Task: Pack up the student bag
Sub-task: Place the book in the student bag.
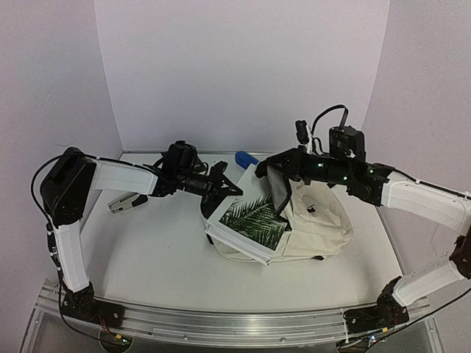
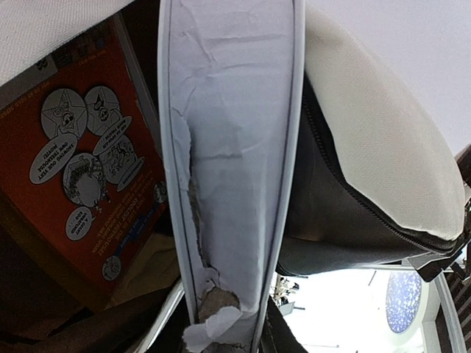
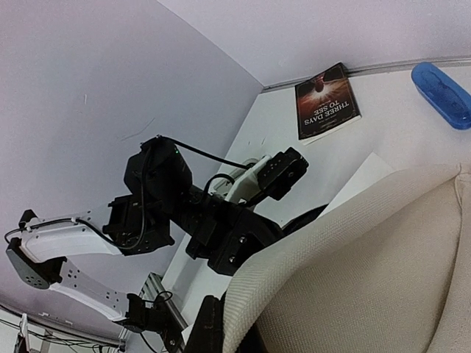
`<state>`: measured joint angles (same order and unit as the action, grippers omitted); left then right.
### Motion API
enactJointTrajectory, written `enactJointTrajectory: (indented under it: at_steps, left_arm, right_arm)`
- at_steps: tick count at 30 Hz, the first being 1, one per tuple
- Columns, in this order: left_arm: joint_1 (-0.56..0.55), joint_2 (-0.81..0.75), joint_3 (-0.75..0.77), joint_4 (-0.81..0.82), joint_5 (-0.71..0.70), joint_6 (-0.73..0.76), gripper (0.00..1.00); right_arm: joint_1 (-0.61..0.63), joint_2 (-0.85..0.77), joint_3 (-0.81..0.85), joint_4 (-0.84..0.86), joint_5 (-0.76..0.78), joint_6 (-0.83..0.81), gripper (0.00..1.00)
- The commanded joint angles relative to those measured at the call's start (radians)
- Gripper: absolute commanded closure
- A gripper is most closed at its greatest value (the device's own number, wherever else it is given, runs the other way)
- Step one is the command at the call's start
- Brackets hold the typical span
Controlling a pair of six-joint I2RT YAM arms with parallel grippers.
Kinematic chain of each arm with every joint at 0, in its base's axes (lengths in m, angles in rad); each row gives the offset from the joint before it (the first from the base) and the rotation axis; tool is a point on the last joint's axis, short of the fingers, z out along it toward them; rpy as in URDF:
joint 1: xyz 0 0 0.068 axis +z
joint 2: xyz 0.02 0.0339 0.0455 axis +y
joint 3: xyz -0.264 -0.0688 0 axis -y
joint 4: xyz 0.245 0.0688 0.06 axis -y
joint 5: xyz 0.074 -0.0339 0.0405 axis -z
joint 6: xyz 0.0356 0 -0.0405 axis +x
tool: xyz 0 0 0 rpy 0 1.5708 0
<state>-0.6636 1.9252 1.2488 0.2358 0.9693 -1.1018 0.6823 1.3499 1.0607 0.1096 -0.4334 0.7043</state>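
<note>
The student bag (image 1: 313,220), cream fabric with a dark lining, lies on the table at centre right with its mouth facing left. My right gripper (image 1: 266,173) is shut on the upper rim of that mouth, and cream fabric (image 3: 368,279) covers the lower right of its wrist view beside one dark finger (image 3: 210,323). My left gripper (image 1: 224,189) is shut on the torn white spine (image 2: 228,147) of a binder with a palm-leaf cover (image 1: 254,220). The binder stands partly inside the bag's mouth. An orange book (image 2: 81,162) lies inside the bag next to it.
A blue case (image 1: 245,159) lies behind the bag near the back wall. A dark book titled "Three Days to See" (image 3: 327,101) rests by the back corner. A small grey tool (image 1: 126,202) sits under my left arm. White walls close in the table.
</note>
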Motion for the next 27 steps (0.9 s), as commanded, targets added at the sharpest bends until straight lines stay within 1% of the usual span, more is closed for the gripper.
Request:
enactJointTrajectory:
  at_steps: [1,4,6,8,15,22,27]
  left_arm:
    - [-0.005,-0.007,-0.006,0.105,0.063,-0.046,0.81]
    - [-0.008,-0.027,-0.05,0.133,0.058,-0.059,0.81]
    - [-0.014,-0.035,-0.072,0.157,0.068,-0.067,0.81]
    - [-0.021,-0.038,-0.082,0.166,0.086,-0.069,0.82]
    - [-0.035,-0.025,-0.084,0.192,0.155,-0.073,0.81]
    - [-0.066,0.046,0.002,0.207,0.219,-0.071,0.81]
    - [-0.078,0.095,0.057,0.216,0.246,-0.064,0.81]
  right_arm:
    - [0.009,-0.093,0.031,0.177,0.165,0.01,1.0]
    - [0.009,-0.134,-0.013,0.177,0.388,0.054,1.0]
    - [0.009,-0.136,-0.018,0.176,0.438,0.068,1.0]
    - [0.008,-0.121,-0.006,0.176,0.454,0.073,1.0]
    - [0.009,-0.052,0.037,0.176,0.357,0.052,1.0]
    - [0.008,-0.029,0.047,0.177,0.324,0.042,1.0]
    - [0.008,-0.013,0.067,0.179,0.237,0.007,1.0]
